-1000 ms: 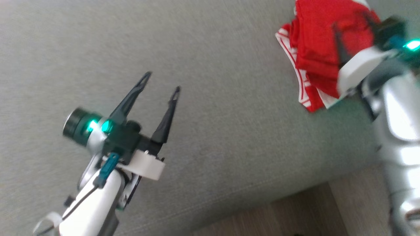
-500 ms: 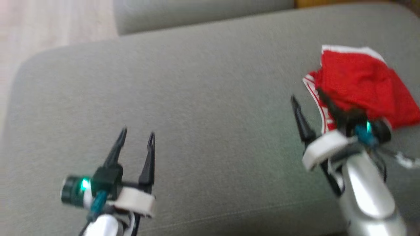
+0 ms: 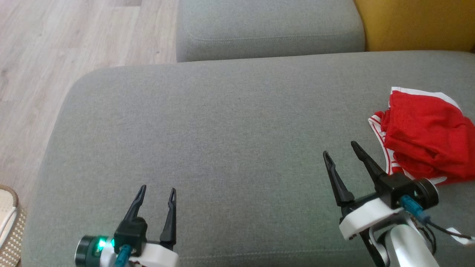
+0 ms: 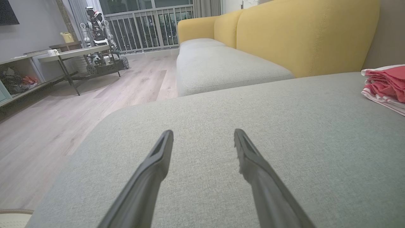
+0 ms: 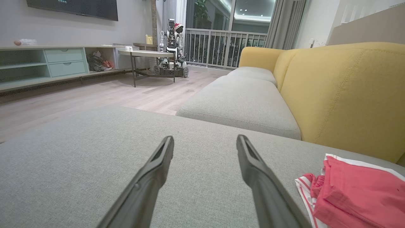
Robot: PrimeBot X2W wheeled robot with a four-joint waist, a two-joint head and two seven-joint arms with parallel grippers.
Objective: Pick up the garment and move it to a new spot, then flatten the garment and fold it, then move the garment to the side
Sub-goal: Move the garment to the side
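1 red garment [image 3: 426, 137] on 1 cushion [image 3: 222, 129]; left hand [image 3: 157, 189], right hand [image 3: 339, 148], fingers [image 3: 169, 217] apart

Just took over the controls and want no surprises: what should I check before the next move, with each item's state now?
1. Left gripper open, empty: ok.
2. Right gripper open, empty: ok.
3. Red garment lies on the grey cushion, clear of both grippers: ok.
4. Garment sits at the cushion's right side: ok.
5. Fold neat and flat: cannot tell; layers look bunched, and the right edge is out of frame.
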